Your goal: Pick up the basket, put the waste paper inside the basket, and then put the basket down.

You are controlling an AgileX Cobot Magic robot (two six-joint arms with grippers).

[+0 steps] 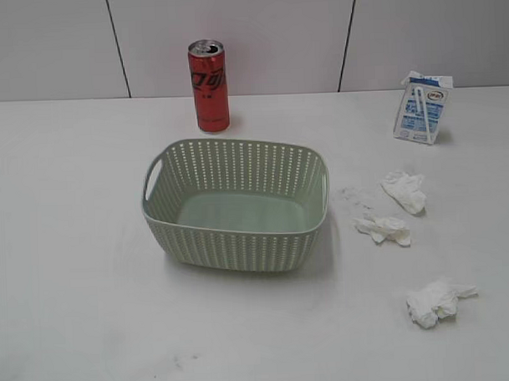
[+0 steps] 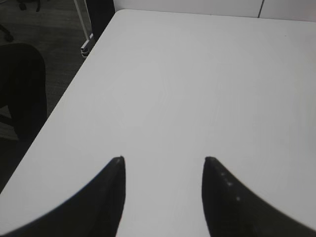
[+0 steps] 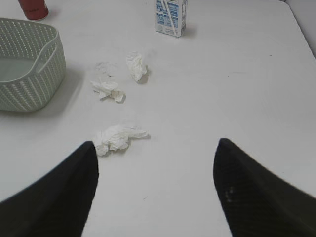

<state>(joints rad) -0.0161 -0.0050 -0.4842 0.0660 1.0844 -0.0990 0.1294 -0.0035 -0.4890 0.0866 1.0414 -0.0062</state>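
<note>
The sage-green basket [image 1: 236, 204] stands empty in the middle of the white table; its right end shows in the right wrist view [image 3: 29, 69]. Three white waste paper wads lie to its right: a far one [image 1: 404, 190] [image 3: 137, 65], a middle one [image 1: 384, 229] [image 3: 108, 90] and a near one [image 1: 436, 300] [image 3: 117, 137]. My right gripper [image 3: 155, 145] is open and empty, above the table short of the near wad. My left gripper [image 2: 164, 160] is open and empty over bare table near the left edge. Neither gripper shows in the exterior view.
A red can [image 1: 208, 85] stands behind the basket, and its base shows in the right wrist view [image 3: 33, 9]. A blue-and-white carton [image 1: 422, 108] [image 3: 171, 17] stands at the back right. The table's left edge [image 2: 59, 106] drops to a dark floor with a chair.
</note>
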